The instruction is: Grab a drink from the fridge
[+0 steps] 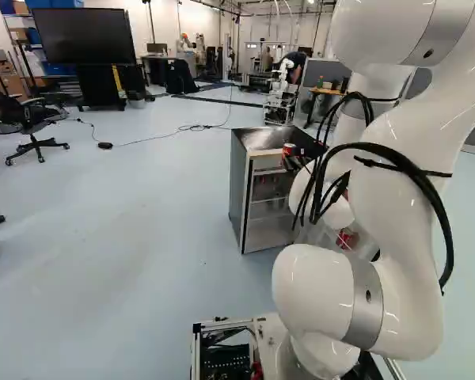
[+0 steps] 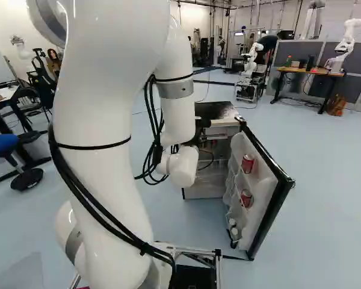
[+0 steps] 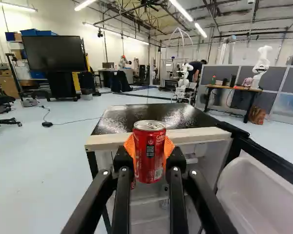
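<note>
Red cola can (image 3: 150,168): you have it clamped upright in the gripper (image 3: 149,151), in front of the mini fridge (image 3: 151,115) — back straight off, level, clear of the open fridge door (image 2: 263,186).

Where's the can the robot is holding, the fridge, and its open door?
Red can (image 3: 149,155): wrist view, its side.
Fridge (image 3: 156,112): wrist view, its dark top.
Open door (image 2: 262,183): right base view, white inside.
</note>
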Available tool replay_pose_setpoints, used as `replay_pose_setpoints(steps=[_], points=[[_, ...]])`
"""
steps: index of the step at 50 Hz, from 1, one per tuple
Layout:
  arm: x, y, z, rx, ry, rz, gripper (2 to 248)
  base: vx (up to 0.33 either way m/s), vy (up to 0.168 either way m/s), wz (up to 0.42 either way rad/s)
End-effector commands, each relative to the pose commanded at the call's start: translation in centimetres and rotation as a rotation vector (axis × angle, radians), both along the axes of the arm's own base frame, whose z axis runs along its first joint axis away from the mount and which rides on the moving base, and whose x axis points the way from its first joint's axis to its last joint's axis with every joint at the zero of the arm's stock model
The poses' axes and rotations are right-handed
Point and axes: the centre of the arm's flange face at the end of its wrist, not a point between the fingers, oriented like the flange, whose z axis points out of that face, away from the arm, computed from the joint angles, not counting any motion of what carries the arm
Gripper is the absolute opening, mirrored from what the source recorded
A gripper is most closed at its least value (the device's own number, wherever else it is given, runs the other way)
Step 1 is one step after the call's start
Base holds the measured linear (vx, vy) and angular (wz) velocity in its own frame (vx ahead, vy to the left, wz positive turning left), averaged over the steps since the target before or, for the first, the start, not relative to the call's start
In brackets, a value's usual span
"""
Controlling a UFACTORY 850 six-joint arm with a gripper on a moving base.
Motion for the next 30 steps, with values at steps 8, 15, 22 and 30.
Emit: replay_pose_setpoints(steps=[8, 15, 22, 30], points=[[0.4, -0.1, 0.8, -0.010, -0.020, 0.003, 78, 0.000, 0.000, 0.000], [0.9, -0.2, 1.4, -0.019, -0.039, 0.007, 78, 0.000, 0.000, 0.000], [1.5, -0.3, 2.1, -0.028, -0.057, 0.011, 78, 0.000, 0.000, 0.000], [2.2, -0.4, 2.8, -0.039, -0.079, 0.016, 78, 0.000, 0.000, 0.000]])
